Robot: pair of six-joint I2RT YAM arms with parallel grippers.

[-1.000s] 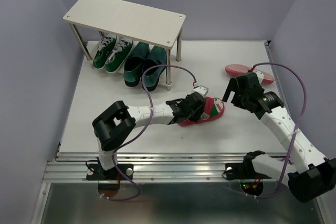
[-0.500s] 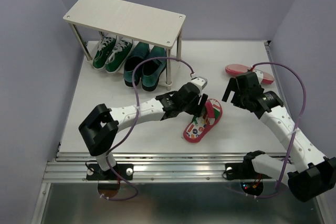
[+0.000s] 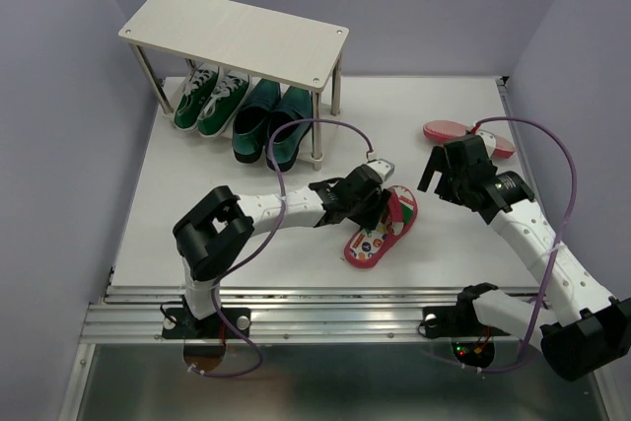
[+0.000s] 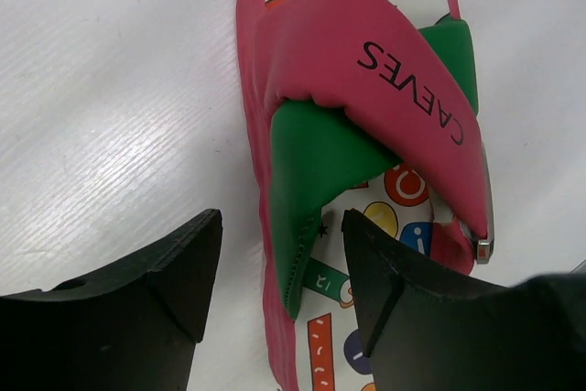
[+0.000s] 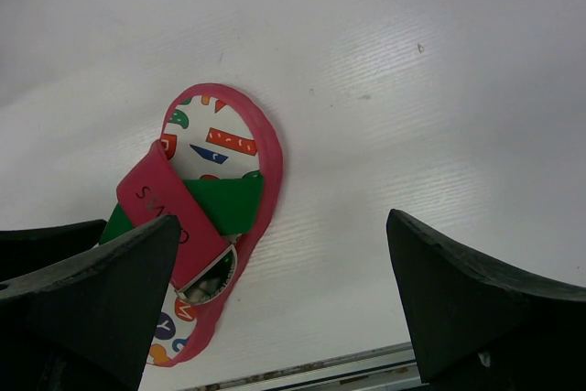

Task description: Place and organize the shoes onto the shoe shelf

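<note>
One red flip-flop (image 3: 378,231) lies footbed up on the white table in front of the arms. My left gripper (image 3: 379,196) is over its strap end, open. In the left wrist view its fingers (image 4: 156,290) straddle the red side edge and green strap of the flip-flop (image 4: 366,89) without pinching them. A second flip-flop (image 3: 446,130) lies sole up at the back right, partly hidden behind my right gripper (image 3: 435,171), which hangs wide open and empty above the table. The green sneakers (image 3: 202,101) and dark green loafers (image 3: 266,130) stand under the shoe shelf (image 3: 237,36).
The right wrist view shows the near flip-flop (image 5: 206,217) to the left of my right gripper (image 5: 284,263), and the table's metal front rail (image 5: 311,373) below. The shelf's top board carries nothing. Purple walls close in the table on three sides.
My left gripper let go of the flip-flop, which now lies flat, footbed up. The gripper drew back toward the shelf, then returned over the strap end. The right arm stayed still.
</note>
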